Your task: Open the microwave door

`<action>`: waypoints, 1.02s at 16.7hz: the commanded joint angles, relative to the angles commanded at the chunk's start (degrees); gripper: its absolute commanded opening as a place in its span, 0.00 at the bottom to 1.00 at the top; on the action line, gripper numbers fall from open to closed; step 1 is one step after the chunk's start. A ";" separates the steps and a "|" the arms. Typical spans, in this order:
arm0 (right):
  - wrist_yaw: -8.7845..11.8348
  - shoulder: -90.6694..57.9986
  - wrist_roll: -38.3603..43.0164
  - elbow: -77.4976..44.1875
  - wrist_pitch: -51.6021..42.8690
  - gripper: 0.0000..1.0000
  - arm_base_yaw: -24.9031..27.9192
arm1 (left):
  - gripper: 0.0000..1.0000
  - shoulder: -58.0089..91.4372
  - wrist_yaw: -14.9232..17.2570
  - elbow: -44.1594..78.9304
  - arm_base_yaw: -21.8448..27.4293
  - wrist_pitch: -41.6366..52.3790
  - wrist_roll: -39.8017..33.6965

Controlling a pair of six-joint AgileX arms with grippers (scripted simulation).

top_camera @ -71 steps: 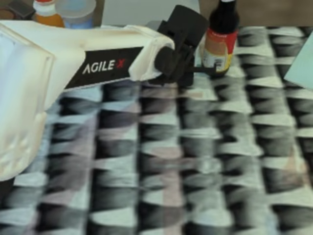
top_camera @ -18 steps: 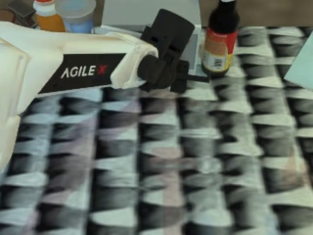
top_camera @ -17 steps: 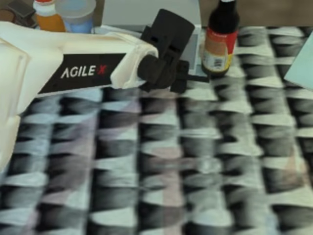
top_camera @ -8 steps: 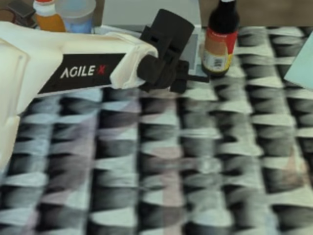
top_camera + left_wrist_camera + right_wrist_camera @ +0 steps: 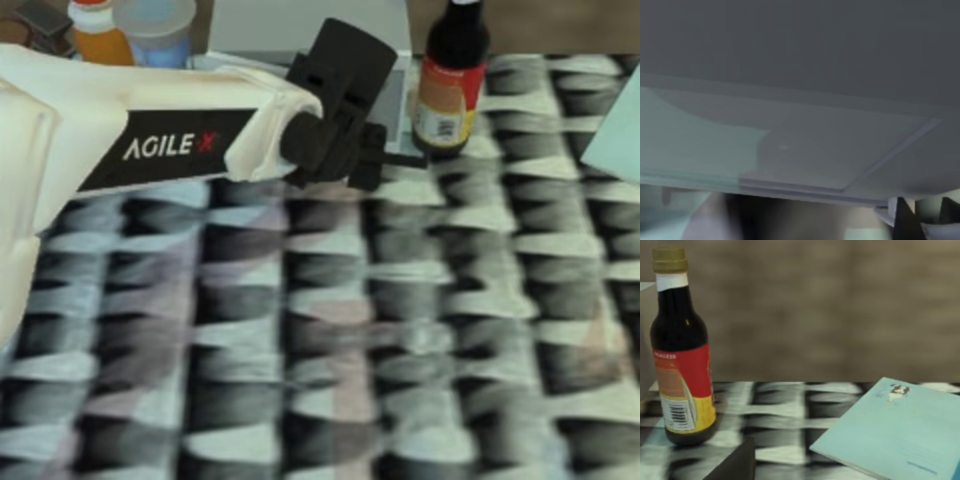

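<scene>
One left tool [image 5: 385,150] at microwave door [image 5: 400,95], tabletop far edge; grip state unclear to me. Risk: elbowing sauce bottle [image 5: 452,80] over.

bottle [image 5: 452,75] right of microwave [image 5: 300,25]

L arm reaching far, pincer [image 5: 372,150] low

Along my table's [image 5: 400,330] far edge stands a dark sauce bottle [image 5: 452,75] (red label), upright; a pale blue book [image 5: 895,432] lies near the right edge; an orange bottle [image 5: 97,27] and a blue tub [image 5: 158,25] share the far left corner.
</scene>
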State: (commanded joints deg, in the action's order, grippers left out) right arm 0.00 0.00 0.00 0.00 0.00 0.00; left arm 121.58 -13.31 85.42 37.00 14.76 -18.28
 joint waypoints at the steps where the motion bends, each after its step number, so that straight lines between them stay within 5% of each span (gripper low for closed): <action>1: 0.00 0.00 0.00 0.00 0.00 1.00 0.00 | 0.00 0.00 0.00 0.00 0.00 0.00 0.00; 17: 0.00 0.00 0.00 0.00 0.00 1.00 0.00 | 0.00 -2.36 2.68 -3.85 -0.74 -2.18 3.38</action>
State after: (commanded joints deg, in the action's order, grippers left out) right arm 0.00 0.00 0.00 0.00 0.00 0.00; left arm 119.21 -10.62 81.57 36.26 12.59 -14.91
